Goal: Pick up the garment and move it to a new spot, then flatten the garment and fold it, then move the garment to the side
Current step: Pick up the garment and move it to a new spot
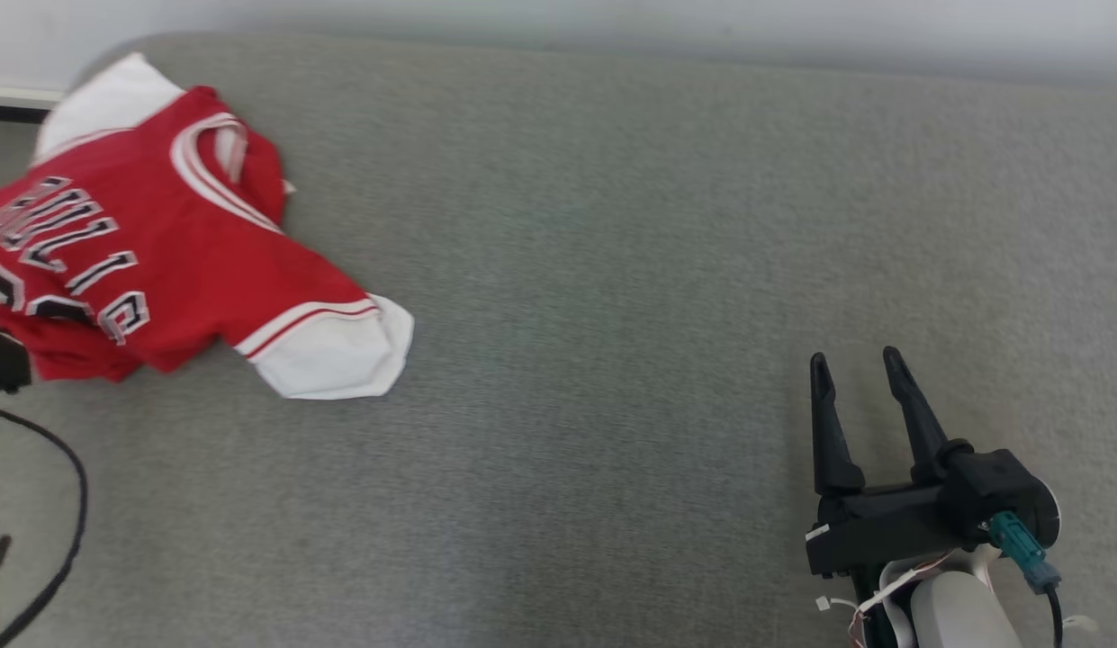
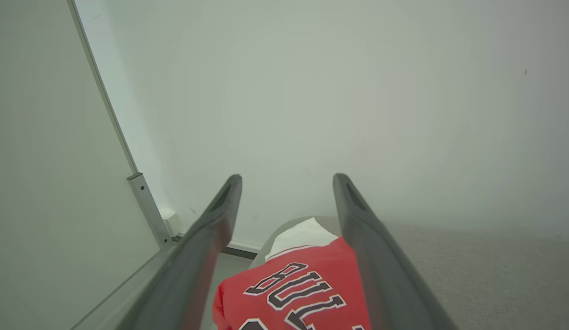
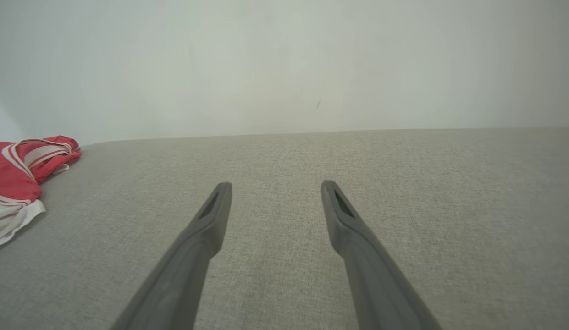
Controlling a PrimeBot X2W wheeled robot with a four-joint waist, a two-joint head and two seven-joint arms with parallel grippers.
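Right gripper [image 1: 855,358] sits nearest, at the lower right of the head view. Its two dark fingers are spread apart and empty, pointing up the view. It is low over the grey fabric surface [image 1: 612,270], not touching it. A teal connector [image 1: 1019,544] and thin wires sit at its wrist.

Lower left edge of the head view: a black cable [image 1: 70,504] loops across the surface. A dark block of rig hardware [image 1: 0,360] overlaps the garment's near hem.

Garment [image 1: 162,261]: red jersey with white sleeves, black-and-white lettering and a striped neckline.
- It lies crumpled at the far left of the surface, near the rounded corner, partly cut off by the view's left edge.
- One white sleeve points toward the middle of the surface, the other toward the far corner.
- It is well apart from the right gripper, with bare fabric between them.

Left wrist view: left gripper [image 2: 287,178] has its fingers spread apart and empty, above the garment, with the lettering showing between them. The fingers do not touch the cloth. Beyond is a pale wall [image 2: 380,91]. A white panel with a metal edge strip [image 2: 144,206] stands at the left, just off the surface corner.

Right wrist view: fingers apart over bare fabric, with the garment at the far left edge.
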